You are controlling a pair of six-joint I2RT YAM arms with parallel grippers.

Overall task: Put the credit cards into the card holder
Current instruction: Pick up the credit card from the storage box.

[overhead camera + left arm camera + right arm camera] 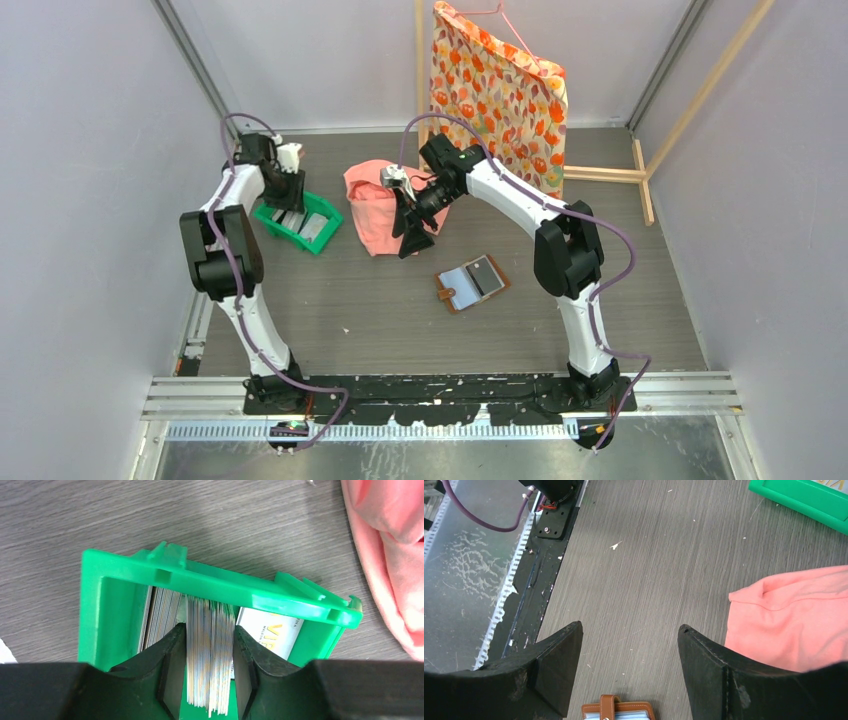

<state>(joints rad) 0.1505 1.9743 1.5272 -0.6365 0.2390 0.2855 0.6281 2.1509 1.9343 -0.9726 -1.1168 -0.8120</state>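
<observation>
The credit cards (210,655) stand on edge as a thick stack in the green tray (200,577), with a second stack (162,615) to its left and a white card with yellow letters (270,632) to its right. My left gripper (210,630) reaches down into the tray (318,238), its two pads pressed against the middle stack's sides. The card holder (472,284) lies open on the table, brown with pale pockets; its snap tab (610,706) shows at the bottom of the right wrist view. My right gripper (412,235) hangs open above the table, nothing between its fingers (630,630).
A pink cloth (375,205) lies bunched between the tray and my right arm, also right of the tray (390,555) and beside my right fingers (794,615). A floral cloth on a hanger and a wooden frame (610,172) stand at the back. The arms' base rail (524,580) runs along the near edge.
</observation>
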